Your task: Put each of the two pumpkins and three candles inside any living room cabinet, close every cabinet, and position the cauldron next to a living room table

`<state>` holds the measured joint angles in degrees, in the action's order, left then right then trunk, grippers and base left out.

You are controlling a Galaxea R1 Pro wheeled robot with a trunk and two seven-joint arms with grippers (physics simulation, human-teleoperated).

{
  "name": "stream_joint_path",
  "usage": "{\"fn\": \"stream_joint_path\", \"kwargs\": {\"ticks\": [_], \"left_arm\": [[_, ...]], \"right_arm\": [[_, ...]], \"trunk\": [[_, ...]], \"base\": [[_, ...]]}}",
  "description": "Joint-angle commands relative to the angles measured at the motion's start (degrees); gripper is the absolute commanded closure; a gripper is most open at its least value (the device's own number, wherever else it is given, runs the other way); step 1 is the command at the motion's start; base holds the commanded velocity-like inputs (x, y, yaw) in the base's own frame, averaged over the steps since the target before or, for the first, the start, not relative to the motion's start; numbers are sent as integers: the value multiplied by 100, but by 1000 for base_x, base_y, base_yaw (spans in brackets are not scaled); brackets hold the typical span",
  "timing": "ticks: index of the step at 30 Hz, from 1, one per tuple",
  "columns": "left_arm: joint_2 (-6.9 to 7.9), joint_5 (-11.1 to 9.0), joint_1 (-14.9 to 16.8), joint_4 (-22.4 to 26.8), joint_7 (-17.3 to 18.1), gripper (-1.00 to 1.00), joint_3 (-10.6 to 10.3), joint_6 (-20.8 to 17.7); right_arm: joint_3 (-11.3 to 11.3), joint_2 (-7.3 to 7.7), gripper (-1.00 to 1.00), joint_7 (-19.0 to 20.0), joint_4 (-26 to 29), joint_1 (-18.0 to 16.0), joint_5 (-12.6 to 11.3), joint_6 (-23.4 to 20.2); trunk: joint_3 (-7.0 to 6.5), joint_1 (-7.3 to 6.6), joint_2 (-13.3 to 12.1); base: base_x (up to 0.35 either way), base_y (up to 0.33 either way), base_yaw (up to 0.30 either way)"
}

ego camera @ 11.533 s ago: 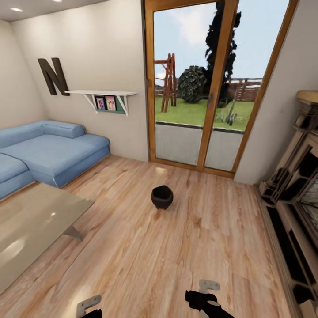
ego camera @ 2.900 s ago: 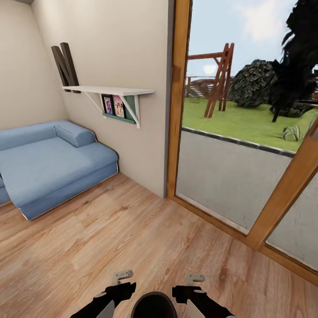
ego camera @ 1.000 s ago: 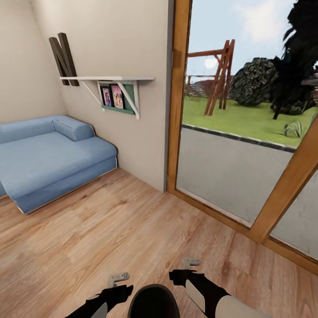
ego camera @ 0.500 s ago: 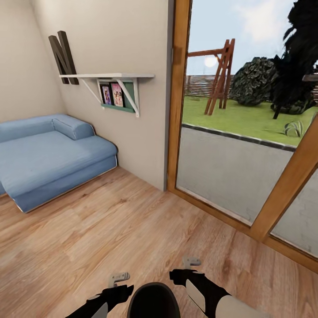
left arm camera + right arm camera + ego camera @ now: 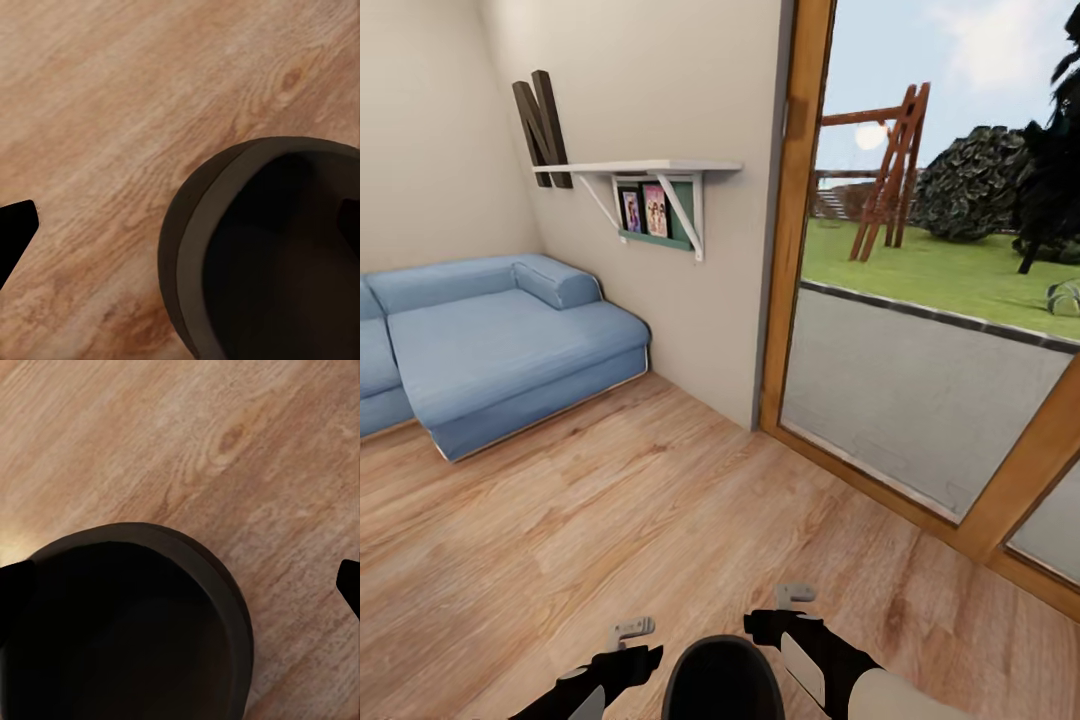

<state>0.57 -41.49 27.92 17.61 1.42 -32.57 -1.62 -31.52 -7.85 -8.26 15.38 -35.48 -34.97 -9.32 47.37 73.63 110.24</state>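
Head view looks down on a wood floor (image 5: 660, 500) with the cauldron (image 5: 722, 680) at the near edge of the frame, its wide black mouth facing up. The left claw (image 5: 628, 640) sits just to the cauldron's left and the right claw (image 5: 785, 605) just to its right, so the pot lies between the two arms. Each claw shows a pale bracket-shaped tip above a black wrist; from here I cannot tell whether either one touches the pot.

Left wrist view shows the cauldron's (image 5: 262, 255) rounded rim and dark inside over the wood planks, with one black finger (image 5: 15, 232) well away from the rim at one edge and a second dark tip at the opposite edge, inside the pot's outline. The fingers stand wide apart. Right wrist view shows the cauldron (image 5: 127, 622) again, with one dark finger (image 5: 350, 585) clear of the rim and the other over the pot's mouth at the opposite edge; these fingers are also spread wide.

Far left, a blue sofa (image 5: 490, 345) stands against the wall. Above it hang a dark letter N (image 5: 542, 125) and a white shelf (image 5: 640, 168) with framed photos (image 5: 645, 210) beneath. To the right, a wood-framed glass door (image 5: 800, 250) looks onto a lawn.
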Motion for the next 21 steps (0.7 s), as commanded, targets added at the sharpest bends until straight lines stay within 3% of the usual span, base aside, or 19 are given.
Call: {"fn": "stream_joint_path", "kwargs": {"ticks": [1,16,21], "left_arm": [[4,-43,3,6,3,-100,-32,-16],[-9,-34,3,-3,-80,-100,-65,-23],[-37,-34,3,-3,-88,-100,-62,-23]], "right_arm": [[-48,3,-100,-44,15,-3,-44,-26],[-48,-14,-100,-68,-47,-3,-50,-333],[-40,-15,-100,-61,-420,-3,-53,-272]], "trunk": [[23,22,44],[293,351,645],[382,461,846]], "base": [[0,0,58],[0,0,6],[0,0,0]]}}
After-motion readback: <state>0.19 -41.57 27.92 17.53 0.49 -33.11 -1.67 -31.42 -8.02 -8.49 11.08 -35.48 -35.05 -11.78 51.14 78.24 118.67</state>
